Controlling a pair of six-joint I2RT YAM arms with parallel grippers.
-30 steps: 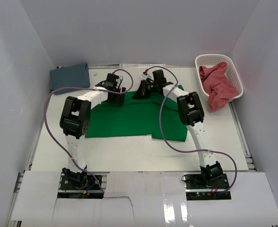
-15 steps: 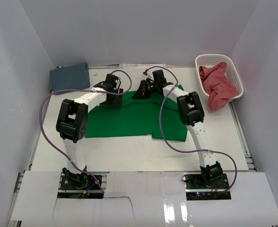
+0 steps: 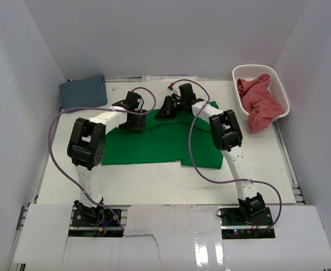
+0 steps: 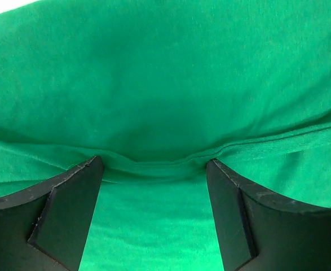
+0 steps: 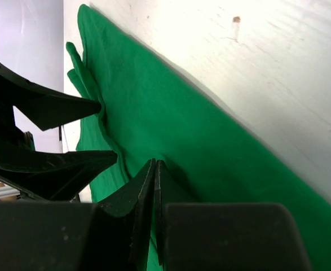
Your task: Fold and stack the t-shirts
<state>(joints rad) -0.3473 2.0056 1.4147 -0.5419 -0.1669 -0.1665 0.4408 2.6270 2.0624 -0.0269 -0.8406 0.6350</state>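
- The bright green cloth t-shirt (image 3: 162,144) lies spread out on the white table (image 3: 154,183), between the two arms.
- The left gripper (image 4: 154,169) has its jaws wide apart. It holds nothing. It is low over the far edge of the green shirt, and a soft ridge of cloth runs across between its two fingers.
- The right gripper (image 5: 154,186) is pinched tight, just beside the left one. The green cloth puckers up at its tip, so I think it has a little bit of the shirt's far edge.
- The dusty blue cloth t-shirt (image 3: 83,92) sits folded at the far left corner of the table, well away from the green one.
- The pinkish red cloth t-shirt (image 3: 258,101) is bunched up in the white plastic lattice basket (image 3: 255,70) at the far right. Part of it hangs over the rim.
- I think the green shirt is light, floppy and a bit slidey. It will droop and wrinkle if only one spot is lifted.
- The best place to grab looks like the far edge, with one gripper near each end of it. Then the cloth can hang flat and fold over neatly.
- The left gripper would need to close on that ridge of cloth first. If it takes too much, two layers may come up together.
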